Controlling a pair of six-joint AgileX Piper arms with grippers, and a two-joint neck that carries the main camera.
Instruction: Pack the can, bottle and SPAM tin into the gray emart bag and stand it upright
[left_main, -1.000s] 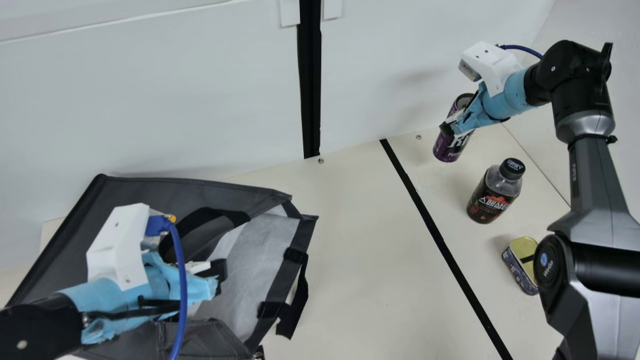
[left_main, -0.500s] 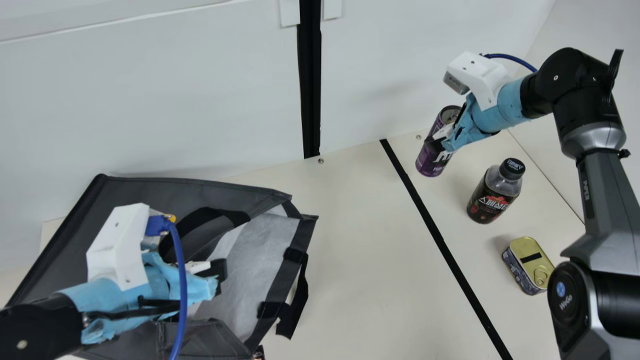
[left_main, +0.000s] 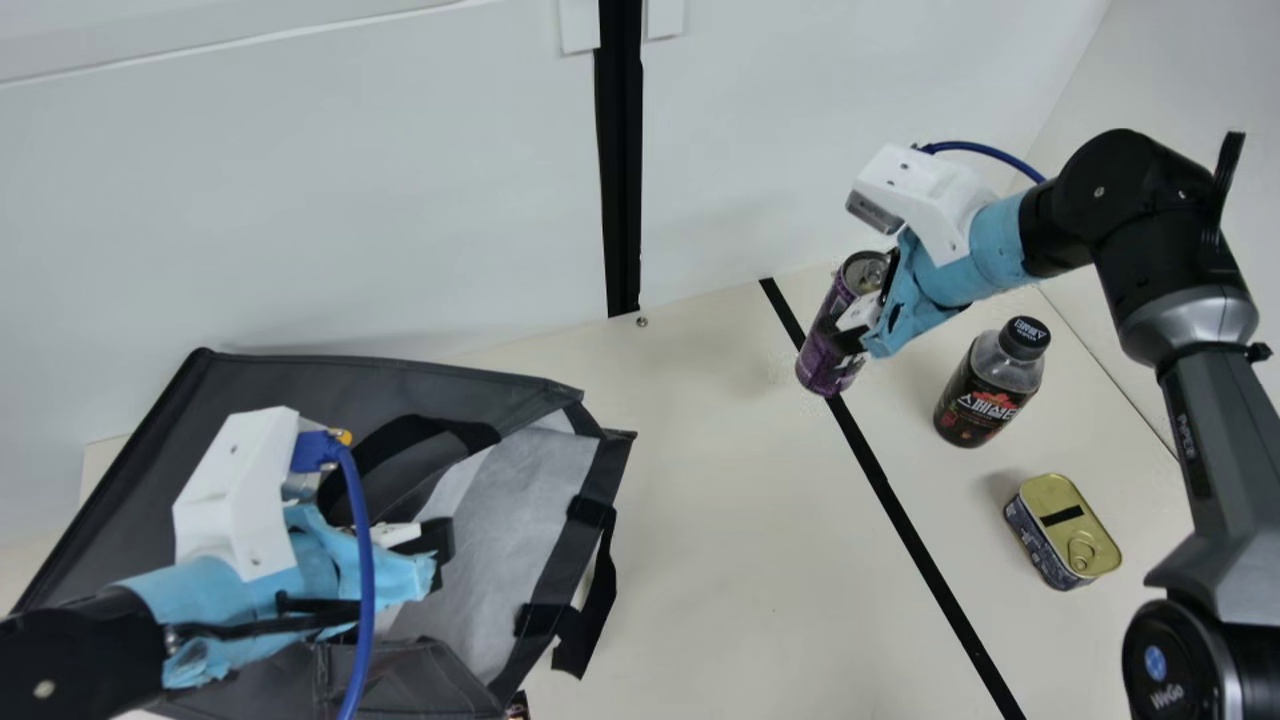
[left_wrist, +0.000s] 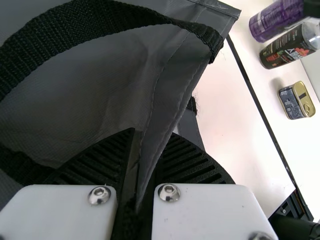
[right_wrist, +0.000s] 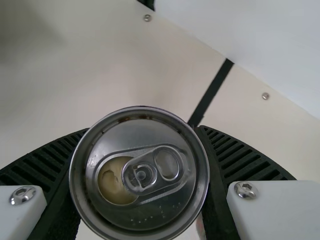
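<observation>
holding can (left_main: 824, 348) in right gripper (left_main: 858, 326), bag (left_main: 290, 390) in left gripper (left_main: 438, 545), with bottle (left_main: 985, 392) between can and tin (left_main: 1062, 530)

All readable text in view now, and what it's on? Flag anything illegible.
"WeGo": round joint cover of the right arm
"PiPER": gray link of the right arm, lettering running along it
"스페셜티": label of the bottle
Cap: print too small to read surely
Can: lettering partly covered, not readable
SPAM tin: side print too small
Gray emart bag: no print I can make out
</observation>
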